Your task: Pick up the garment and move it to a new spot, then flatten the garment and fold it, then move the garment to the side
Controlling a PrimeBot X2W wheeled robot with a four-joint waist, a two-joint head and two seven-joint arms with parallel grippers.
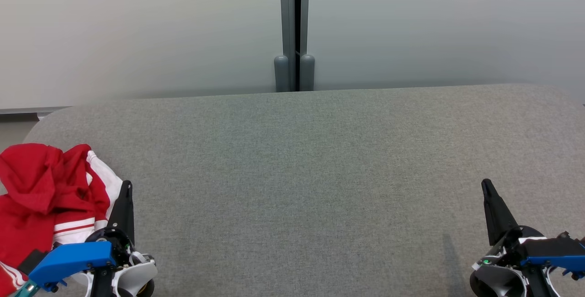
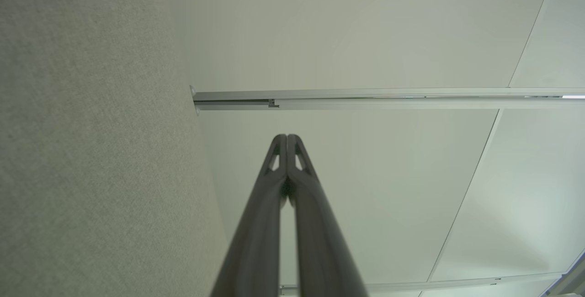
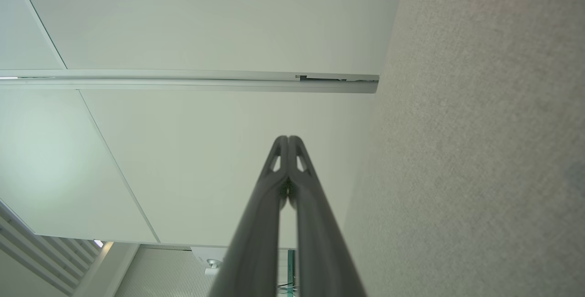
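At the gray table's (image 1: 320, 160) near-left edge lies the crumpled red-and-white garment (image 1: 41, 201), just beside the left gripper (image 1: 127, 187) — both it and the right gripper (image 1: 486, 187) are pinched closed, empty. A shallow grab could snag one layer, dragging the bundle off the edge.

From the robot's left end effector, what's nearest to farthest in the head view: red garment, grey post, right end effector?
1. Red garment, just left of the left end effector.
2. Grey post, back middle.
3. Right end effector, far right.
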